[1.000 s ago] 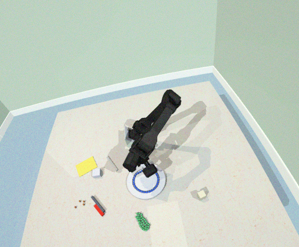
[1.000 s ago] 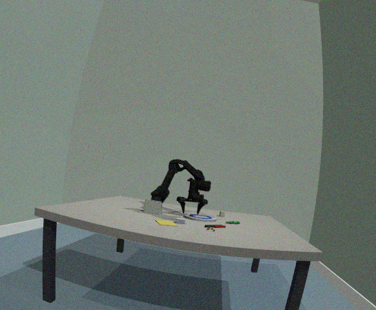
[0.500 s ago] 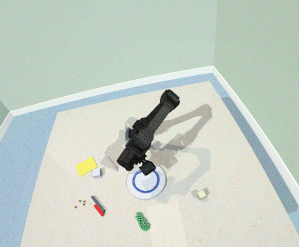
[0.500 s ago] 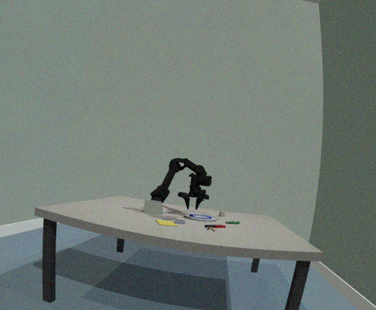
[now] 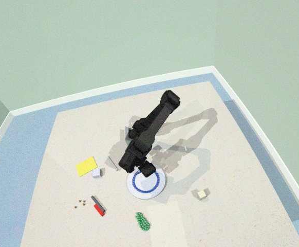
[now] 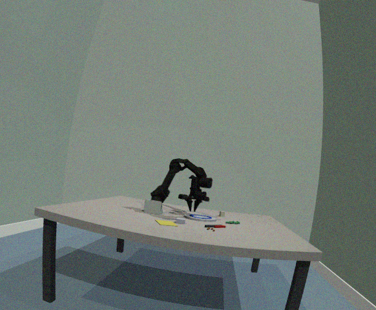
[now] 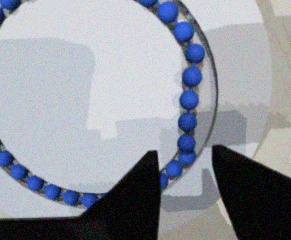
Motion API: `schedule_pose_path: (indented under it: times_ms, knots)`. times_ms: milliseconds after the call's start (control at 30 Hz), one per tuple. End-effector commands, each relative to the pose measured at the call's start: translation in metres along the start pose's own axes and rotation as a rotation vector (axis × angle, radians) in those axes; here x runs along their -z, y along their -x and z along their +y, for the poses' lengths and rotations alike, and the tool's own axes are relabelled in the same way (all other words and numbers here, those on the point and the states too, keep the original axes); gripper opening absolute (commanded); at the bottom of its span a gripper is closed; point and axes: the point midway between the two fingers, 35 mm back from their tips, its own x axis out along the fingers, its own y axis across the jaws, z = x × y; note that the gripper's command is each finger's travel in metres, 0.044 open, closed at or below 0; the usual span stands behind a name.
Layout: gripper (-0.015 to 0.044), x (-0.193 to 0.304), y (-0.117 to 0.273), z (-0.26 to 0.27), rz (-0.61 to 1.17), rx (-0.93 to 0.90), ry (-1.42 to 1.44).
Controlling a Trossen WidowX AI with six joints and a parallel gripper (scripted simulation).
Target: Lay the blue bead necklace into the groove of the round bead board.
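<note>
The blue bead necklace lies as a ring on the round white bead board. In the wrist view most visible beads follow the groove. At the right, several beads run in a straighter line towards its inner side, with a gap to the outer wall; whether they sit fully down is unclear. My gripper is partly open and empty, pointing down above the board's edge nearest the arm. In the wrist view the lower-right beads show between its fingertips, and the left finger hides some beads.
Green beads lie in front of the board. A red and black marker, small brown beads, a yellow sheet and a pale cube lie to the left. A cream cube stands right. A thin grey piece lies near the arm.
</note>
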Motion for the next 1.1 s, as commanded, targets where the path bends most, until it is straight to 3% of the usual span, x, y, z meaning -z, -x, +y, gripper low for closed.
schedule_pose_path:
  times_ms: [0, 533, 700, 1067]
  knots:
    - [0.0120, 0.002, -0.007, -0.002, 0.012, 0.001, -0.008]
    - [0.0120, 0.004, -0.026, -0.003, 0.018, 0.004, -0.011]
    - [0.0000, 0.003, -0.024, -0.002, 0.011, 0.006, -0.003]
    - [0.0000, 0.003, -0.024, -0.002, 0.011, 0.006, -0.003]
